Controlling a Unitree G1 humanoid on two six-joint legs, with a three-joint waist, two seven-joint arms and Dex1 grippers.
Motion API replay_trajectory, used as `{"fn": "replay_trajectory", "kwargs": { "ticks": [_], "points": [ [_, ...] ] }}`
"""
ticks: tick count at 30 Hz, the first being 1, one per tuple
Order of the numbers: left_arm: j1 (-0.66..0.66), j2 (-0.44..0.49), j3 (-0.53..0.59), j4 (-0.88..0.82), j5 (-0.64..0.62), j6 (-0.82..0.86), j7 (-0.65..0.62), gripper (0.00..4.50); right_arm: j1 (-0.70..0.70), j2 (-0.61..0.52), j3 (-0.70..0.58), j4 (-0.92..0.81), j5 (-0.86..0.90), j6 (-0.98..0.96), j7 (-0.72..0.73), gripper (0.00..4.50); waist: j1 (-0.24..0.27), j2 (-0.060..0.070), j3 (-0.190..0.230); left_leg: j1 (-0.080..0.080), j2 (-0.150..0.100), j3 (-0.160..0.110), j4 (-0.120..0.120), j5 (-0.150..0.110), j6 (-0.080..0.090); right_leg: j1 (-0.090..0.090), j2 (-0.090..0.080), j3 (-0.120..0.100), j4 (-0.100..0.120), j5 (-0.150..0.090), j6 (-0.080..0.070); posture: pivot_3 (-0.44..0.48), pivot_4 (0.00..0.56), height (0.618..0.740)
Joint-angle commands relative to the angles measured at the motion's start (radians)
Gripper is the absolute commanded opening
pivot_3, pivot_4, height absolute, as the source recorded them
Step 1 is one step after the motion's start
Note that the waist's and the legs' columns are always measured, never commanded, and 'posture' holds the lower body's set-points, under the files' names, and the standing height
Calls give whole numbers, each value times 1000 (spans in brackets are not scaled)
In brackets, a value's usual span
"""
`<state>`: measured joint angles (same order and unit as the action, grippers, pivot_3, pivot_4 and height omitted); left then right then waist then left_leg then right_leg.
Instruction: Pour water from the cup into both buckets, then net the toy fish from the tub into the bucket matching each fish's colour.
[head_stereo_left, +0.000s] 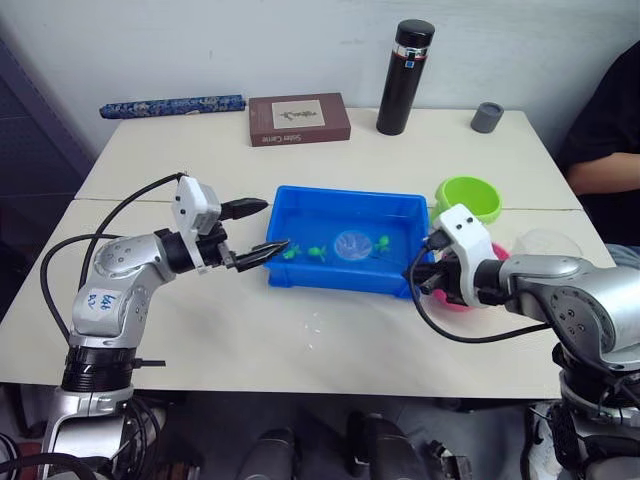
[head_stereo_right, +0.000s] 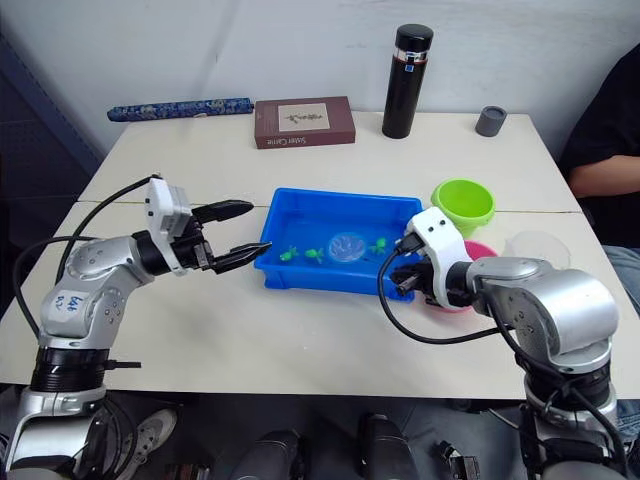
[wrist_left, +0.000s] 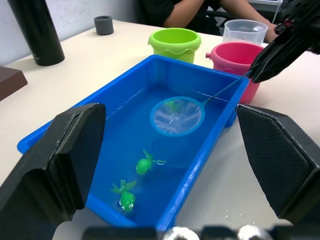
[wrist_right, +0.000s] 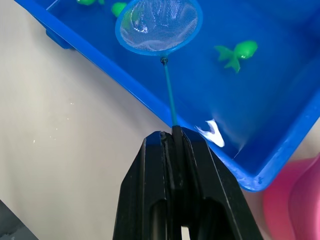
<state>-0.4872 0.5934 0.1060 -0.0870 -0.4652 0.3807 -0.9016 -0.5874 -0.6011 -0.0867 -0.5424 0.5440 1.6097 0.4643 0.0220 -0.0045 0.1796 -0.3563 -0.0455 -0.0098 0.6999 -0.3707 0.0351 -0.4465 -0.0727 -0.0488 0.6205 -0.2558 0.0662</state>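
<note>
The blue tub (head_stereo_left: 300, 196) sits mid-table with water in it. Its net (head_stereo_left: 352, 243) lies in the water, with green toy fish (wrist_left: 146, 164) beside it and one (wrist_right: 239, 51) on its other side. My right gripper (head_stereo_left: 425, 264) is at the tub's right end, shut on the net's thin handle (wrist_right: 169, 95). At the tub's left end my left gripper (head_stereo_left: 274, 226) is open and empty, one finger over the rim. The lime green bucket (head_stereo_left: 468, 197) and the pink bucket (wrist_left: 235, 56) stand right of the tub. The clear cup (head_stereo_left: 546, 243) is beyond the pink one.
At the back of the table stand a tall black flask (head_stereo_left: 405, 75), a small grey cup (head_stereo_left: 487, 116), a brown book (head_stereo_left: 298, 118) and a patterned blue roll (head_stereo_left: 172, 105). A person's arm (head_stereo_left: 605, 172) rests at the right edge.
</note>
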Motion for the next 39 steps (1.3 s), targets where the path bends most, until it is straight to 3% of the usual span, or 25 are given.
{"fn": "replay_trajectory", "kwargs": {
  "ticks": [1,13,26,39],
  "points": [
    [19,4,12,-69,-18,15,17,4472,8,27,-25,40,88,5,-110,0,0,0,0,0,0,0,0,0,0,0,0,0,0,0,0,0,150,739],
    [38,0,23,-101,-23,32,45,4472,-79,100,-38,319,384,5,-520,0,-19,-3,-2,2,0,0,0,1,0,2,0,1,0,0,0,0,150,739],
    [43,6,36,-104,-24,27,60,4472,-292,13,-17,663,791,5,-955,0,-22,-3,-2,0,0,-1,-1,3,2,1,-3,-1,0,1,-2,0,150,739],
    [43,6,37,-106,-27,30,63,4472,-328,-54,10,704,1037,5,-1130,0,-22,-2,-1,-2,0,-1,-3,3,2,0,-2,-2,-4,1,-2,0,150,739]
  ]
}}
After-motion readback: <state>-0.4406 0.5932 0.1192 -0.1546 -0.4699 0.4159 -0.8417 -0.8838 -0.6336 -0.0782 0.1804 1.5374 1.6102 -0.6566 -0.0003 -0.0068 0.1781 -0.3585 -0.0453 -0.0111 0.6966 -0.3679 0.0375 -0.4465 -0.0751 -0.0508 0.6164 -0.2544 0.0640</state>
